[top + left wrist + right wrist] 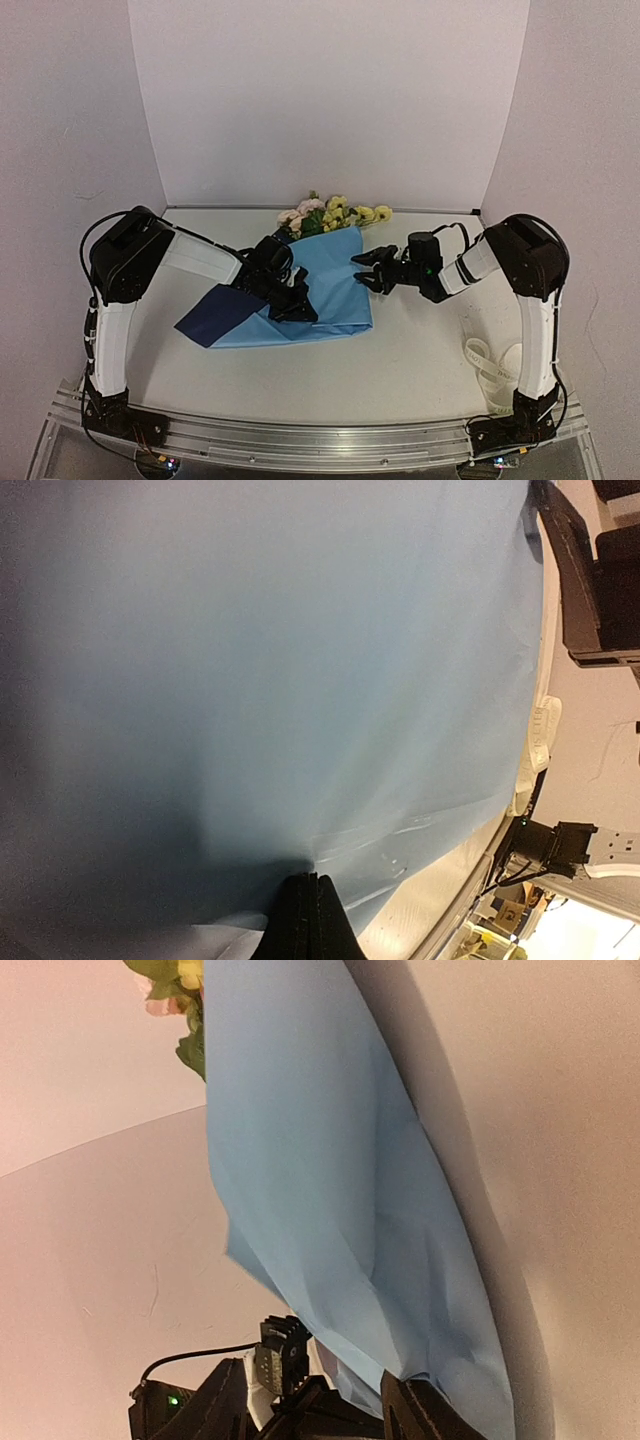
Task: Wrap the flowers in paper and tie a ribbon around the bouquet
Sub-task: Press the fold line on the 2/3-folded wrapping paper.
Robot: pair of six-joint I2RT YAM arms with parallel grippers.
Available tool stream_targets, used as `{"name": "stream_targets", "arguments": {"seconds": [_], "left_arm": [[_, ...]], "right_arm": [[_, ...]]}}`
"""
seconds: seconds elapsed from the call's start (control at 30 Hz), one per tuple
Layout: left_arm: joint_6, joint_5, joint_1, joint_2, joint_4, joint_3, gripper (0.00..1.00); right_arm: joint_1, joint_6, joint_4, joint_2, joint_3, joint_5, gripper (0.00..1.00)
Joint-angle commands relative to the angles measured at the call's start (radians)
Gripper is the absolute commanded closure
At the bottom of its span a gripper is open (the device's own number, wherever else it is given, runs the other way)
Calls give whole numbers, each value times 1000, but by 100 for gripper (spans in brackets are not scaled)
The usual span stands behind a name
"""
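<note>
Top external, paper: the paper lies mid-table, its left corner flipped over so the darker blue reverse shows.
Top external, flowers: the flowers poke out past the paper's far edge, pink and yellow heads toward the back wall. The stems are hidden under the sheet.
Top external, left arm: elbow high on the left, forearm reaching right and down. The left gripper is on the near part of the paper, just beside the flipped corner.
Top external, right arm: comes in low from the right. The right gripper is at the paper's right edge with its fingers spread apart; touching or not, can't tell from up here.
Top external, ribbon: the ribbon sits in a loose pile by the right arm's base, well apart from the paper.
Left wrist, grip: only this view gets close. The fingers are pressed together and creases in the paper fan out from the tips, so it's pinching the sheet.
Left wrist, surroundings: blue fills nearly everything, with the right arm's black parts past the paper's edge.
Right wrist, jaws: two dark fingers at the bottom, apart, with the paper's lower edge right at the gap and nothing clamped.
Right wrist, extras: blossoms in the top-left corner, and the left arm's black wrist shows bottom-left beyond the sheet.
</note>
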Motion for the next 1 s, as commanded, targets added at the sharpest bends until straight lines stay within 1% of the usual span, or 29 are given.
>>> {"name": "stream_targets", "arguments": {"seconds": [0.0,0.07,0.13,0.33,0.5,0.6,0.73,0.83,0.97], "left_arm": [[20,-100,19,33,-123,-9,100],[21,-101,21,28,-123,-11,100],[22,-99,23,28,-124,-12,100],[26,-101,27,22,-131,-12,100],[28,-102,30,23,-134,-11,100],[29,-103,31,22,-134,-14,100],[35,-106,35,15,-144,-20,100],[37,-109,41,7,-147,-29,100],[44,-112,49,-2,-150,-35,100]], "right_arm": [[-22,-19,7,9,69,34,52],[-22,-47,-29,-20,65,48,51],[-24,-83,-89,-37,96,52,49],[-20,-106,-177,4,213,44,49],[-16,-126,-209,-16,210,56,48],[-11,-178,-271,-35,228,74,44],[0,-163,-295,46,314,45,44],[4,-162,-323,74,316,63,45],[3,-191,-360,56,257,107,43]]}}
